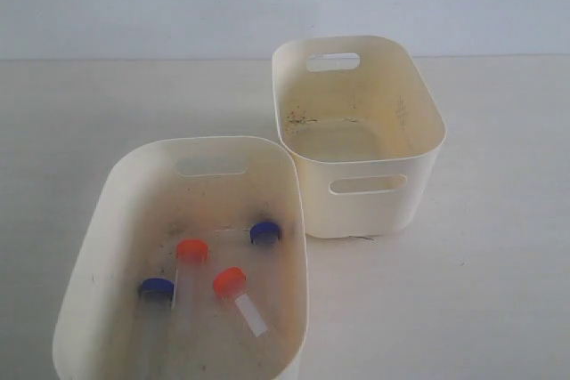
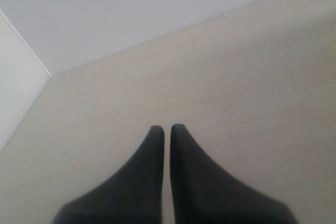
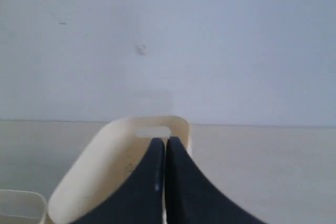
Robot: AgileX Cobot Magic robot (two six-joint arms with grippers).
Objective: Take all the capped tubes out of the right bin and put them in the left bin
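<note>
Several capped tubes lie in the left bin (image 1: 98, 220), the near one with a grimy floor. Two have blue caps (image 1: 157, 288) (image 1: 265, 233) and two have orange-red caps (image 1: 191, 250) (image 1: 230, 280); one orange-red tube carries a white label. The right bin (image 1: 374, 189) stands behind and to the right, with nothing inside but dark specks. Neither gripper shows in the exterior view. My left gripper (image 2: 167, 128) is shut over bare table, holding nothing. My right gripper (image 3: 165, 141) is shut and empty, in front of the right bin (image 3: 100, 171).
The two bins stand close together on a pale table, with a plain wall behind. A corner of the left bin's rim (image 3: 21, 203) shows at the edge of the right wrist view. Bare table lies to the right of both bins.
</note>
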